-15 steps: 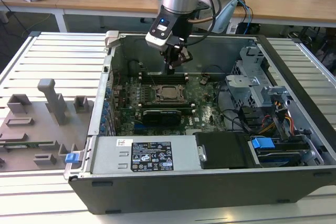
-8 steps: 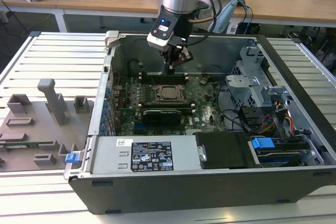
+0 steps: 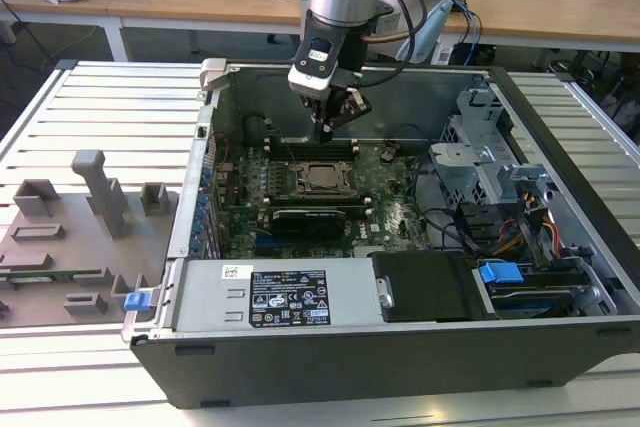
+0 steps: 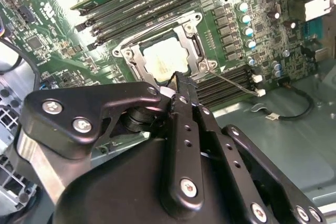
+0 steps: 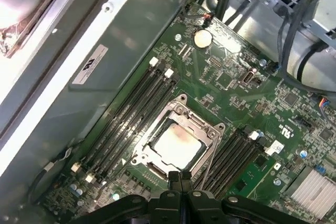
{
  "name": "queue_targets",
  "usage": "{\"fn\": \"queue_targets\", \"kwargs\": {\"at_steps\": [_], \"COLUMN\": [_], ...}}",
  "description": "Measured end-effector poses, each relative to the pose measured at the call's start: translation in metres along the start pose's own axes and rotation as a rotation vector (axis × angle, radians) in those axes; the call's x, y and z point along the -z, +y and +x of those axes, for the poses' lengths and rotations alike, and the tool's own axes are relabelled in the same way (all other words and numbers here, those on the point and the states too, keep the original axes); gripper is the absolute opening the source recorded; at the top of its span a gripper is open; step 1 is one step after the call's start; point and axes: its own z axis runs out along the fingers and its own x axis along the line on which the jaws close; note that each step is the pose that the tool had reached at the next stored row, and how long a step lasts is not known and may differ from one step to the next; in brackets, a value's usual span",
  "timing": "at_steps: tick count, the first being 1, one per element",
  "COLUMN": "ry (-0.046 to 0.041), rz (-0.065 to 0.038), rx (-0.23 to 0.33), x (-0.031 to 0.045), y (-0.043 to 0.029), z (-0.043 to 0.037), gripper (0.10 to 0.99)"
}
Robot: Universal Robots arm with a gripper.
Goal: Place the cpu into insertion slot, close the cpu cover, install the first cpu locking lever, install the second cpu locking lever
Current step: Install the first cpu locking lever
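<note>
If you look from the left of the exterior view, grey holders (image 3: 95, 202) sit on the desk (image 3: 90, 107), then comes the open computer case (image 3: 400, 367). Up in the middle, the tool (image 3: 326, 133) points down, its two fingers (image 5: 175, 182) pressed together with nothing between them. Just below it lies the cpu (image 3: 322, 178), a flat, dull silver square, sitting in the insertion slot (image 3: 296, 179) with the cpu cover (image 4: 193, 45) shut around it. A thin locking lever (image 4: 236, 83) sticks out from one corner.
</note>
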Motion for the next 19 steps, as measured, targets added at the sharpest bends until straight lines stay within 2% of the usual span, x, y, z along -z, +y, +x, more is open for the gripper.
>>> {"fn": "queue_targets", "kwargs": {"at_steps": [19], "ry": [-0.0061], "rz": [0.004], "rx": [0.196], "x": [0.0000], "y": [0.0000], "z": [0.0000], "gripper": [0.106]}}
